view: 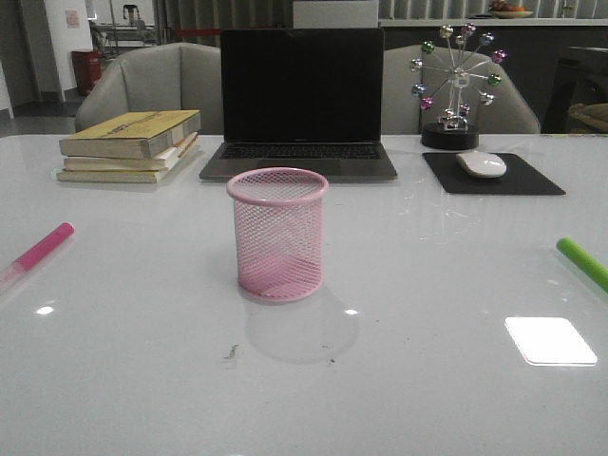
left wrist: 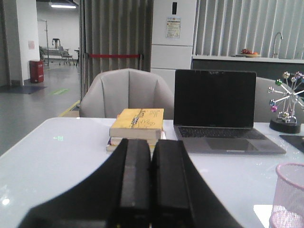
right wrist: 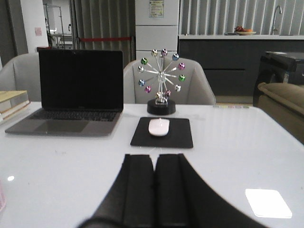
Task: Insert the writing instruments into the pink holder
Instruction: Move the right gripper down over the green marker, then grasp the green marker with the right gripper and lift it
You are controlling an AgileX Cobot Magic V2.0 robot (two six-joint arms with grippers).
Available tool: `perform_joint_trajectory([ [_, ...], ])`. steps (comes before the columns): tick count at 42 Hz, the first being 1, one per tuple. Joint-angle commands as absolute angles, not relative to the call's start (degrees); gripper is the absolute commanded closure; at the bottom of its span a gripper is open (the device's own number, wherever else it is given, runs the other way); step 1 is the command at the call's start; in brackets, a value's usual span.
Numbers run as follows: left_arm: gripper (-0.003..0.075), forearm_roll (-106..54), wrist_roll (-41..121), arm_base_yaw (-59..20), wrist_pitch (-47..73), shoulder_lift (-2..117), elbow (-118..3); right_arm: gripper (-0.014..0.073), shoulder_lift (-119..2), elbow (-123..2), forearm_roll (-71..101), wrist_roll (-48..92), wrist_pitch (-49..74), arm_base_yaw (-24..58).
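Two grippers, left (left wrist: 151,190) and right (right wrist: 155,194), had black blocky fingers pressed together, holding nothing. The pink wire-mesh holder (view: 277,234) stood upright mid-table, empty. The magenta marker (view: 40,251) lay far left, the green marker (view: 583,261) far right. Behind sat yellow-covered books (view: 130,144), their writing unreadable, and a dark laptop (view: 301,103).

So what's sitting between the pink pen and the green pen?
In the front view, the pink holder stands upright on the table between the pink pen and the green pen, with bare table on either side of it.
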State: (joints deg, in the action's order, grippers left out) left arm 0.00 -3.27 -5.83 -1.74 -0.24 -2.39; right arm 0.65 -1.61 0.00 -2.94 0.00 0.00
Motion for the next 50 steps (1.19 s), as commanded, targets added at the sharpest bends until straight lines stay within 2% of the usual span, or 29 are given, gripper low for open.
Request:
perform_joint_trajectory([
  [1,0.0629,-0.39,-3.22,-6.16,-5.89,-1.15,-9.79,0.0565,1.62,-9.42,-0.37,-2.58,-1.69,-0.09],
  [7,0.0629,-0.39,-3.22,-6.16,2.77,1.35,-20.68,0.0565,-1.13,-20.51,-0.37,-2.58,6.00,-0.09],
  [21,0.0629,-0.49,-3.22,-6.16,24.02,17.76,-42.88,0.0565,-17.65,-40.13,-0.37,-2.58,24.32,-0.09],
  [37,0.0629,-0.49,-3.22,-6.16,36.98,32.34,-42.78,0.0565,-33.70,-41.37,-0.37,-2.58,40.42,-0.09],
  [48,0.0625,-0.46,-3.22,-6.16,36.99,39.01,-42.10,0.0560,-42.43,-40.14,0.00,-2.58,40.60,-0.09],
  [50,0.0594,-0.46,-3.12,-6.16,36.15,39.82,-41.84,0.0518,-43.89,-40.14,0.00,-2.58,40.46,-0.09],
])
